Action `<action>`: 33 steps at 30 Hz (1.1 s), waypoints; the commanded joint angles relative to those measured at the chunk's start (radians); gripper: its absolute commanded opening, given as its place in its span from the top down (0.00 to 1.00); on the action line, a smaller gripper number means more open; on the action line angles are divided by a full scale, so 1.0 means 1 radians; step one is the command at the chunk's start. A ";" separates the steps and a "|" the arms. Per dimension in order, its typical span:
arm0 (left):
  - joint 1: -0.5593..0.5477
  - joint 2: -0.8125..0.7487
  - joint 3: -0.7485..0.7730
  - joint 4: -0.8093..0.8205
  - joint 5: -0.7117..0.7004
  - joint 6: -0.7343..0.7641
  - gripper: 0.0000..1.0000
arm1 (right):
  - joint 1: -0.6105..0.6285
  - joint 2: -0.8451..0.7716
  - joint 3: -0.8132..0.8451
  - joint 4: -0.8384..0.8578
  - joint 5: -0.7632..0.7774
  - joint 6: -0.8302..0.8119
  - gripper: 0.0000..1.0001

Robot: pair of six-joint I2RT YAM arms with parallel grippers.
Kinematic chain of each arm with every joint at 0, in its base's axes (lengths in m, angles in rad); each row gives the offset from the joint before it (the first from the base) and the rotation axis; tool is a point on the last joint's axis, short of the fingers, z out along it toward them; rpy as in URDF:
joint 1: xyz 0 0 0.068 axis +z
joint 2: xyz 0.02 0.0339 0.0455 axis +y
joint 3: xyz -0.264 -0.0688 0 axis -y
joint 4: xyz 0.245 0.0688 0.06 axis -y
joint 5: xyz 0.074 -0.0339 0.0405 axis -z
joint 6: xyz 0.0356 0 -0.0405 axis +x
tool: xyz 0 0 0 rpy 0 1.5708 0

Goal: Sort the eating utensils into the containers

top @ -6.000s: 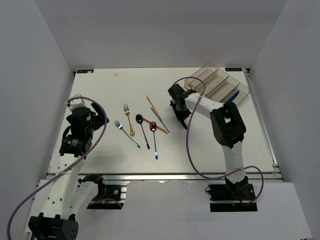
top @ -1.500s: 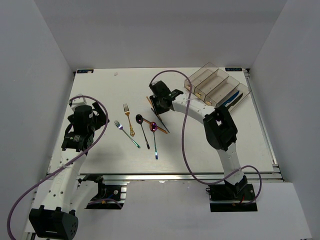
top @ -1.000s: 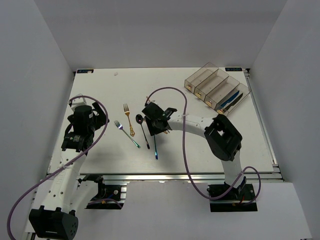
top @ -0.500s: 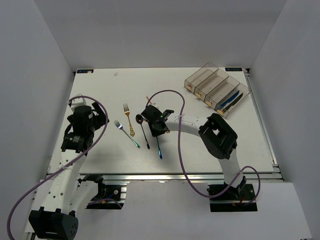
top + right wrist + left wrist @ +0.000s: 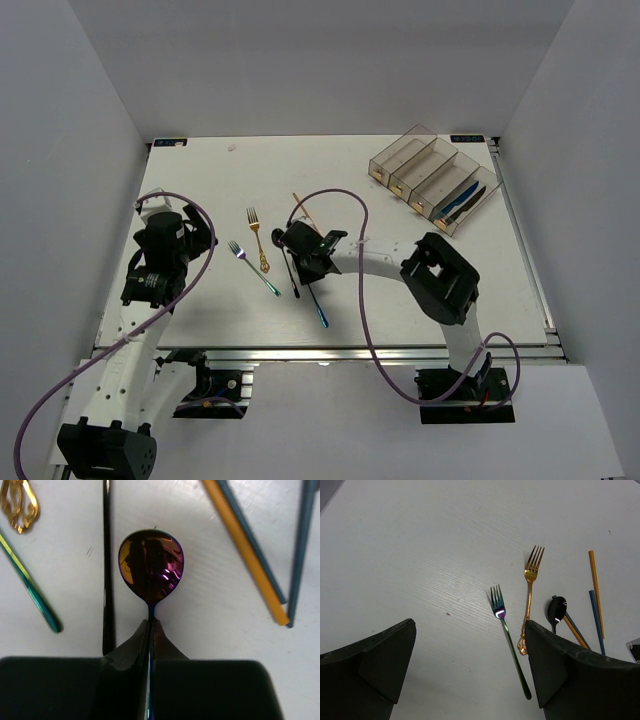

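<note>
My right gripper (image 5: pixel 306 256) (image 5: pixel 150 625) is shut on the neck of the purple spoon (image 5: pixel 151 572), low over the table; its handle (image 5: pixel 321 312) sticks out toward the near edge. Beside it lie the black spoon (image 5: pixel 288 268) (image 5: pixel 106 565), a gold chopstick (image 5: pixel 245 550) and dark chopsticks (image 5: pixel 300 550). The gold fork (image 5: pixel 257 238) (image 5: pixel 530 590) and silver-teal fork (image 5: pixel 252 268) (image 5: pixel 507 637) lie left of centre. My left gripper (image 5: pixel 165 248) (image 5: pixel 470 680) is open and empty, left of the forks. The containers (image 5: pixel 432 180) stand at the back right; a blue knife (image 5: pixel 462 200) lies in one.
The table's left edge (image 5: pixel 120 260) runs close to my left arm. The right arm's purple cable (image 5: pixel 362 260) loops over the table middle. White walls enclose the back and sides.
My right arm swung from the containers to the utensil cluster and shut on the purple spoon, turning its handle slightly rightward. My left arm stayed nearly still.
</note>
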 commanded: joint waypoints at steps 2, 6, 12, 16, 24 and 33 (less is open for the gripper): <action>-0.003 -0.021 0.002 0.001 0.008 0.002 0.02 | -0.010 -0.145 -0.059 0.073 -0.141 0.003 1.00; -0.003 -0.025 0.002 -0.001 0.005 0.000 0.02 | -0.082 -0.257 -0.056 0.118 -0.158 0.006 1.00; -0.003 -0.028 0.002 0.001 0.004 0.000 0.02 | -0.349 -0.320 -0.028 0.110 -0.190 -0.026 1.00; -0.003 -0.024 0.001 0.003 0.011 0.002 0.02 | -0.631 -0.307 0.024 0.154 -0.131 0.012 1.00; -0.003 -0.015 0.001 0.003 0.012 0.002 0.02 | -0.948 -0.080 0.305 0.139 -0.068 0.135 1.00; -0.003 0.008 0.002 0.004 0.021 0.005 0.02 | -1.074 0.117 0.503 0.082 -0.043 0.135 1.00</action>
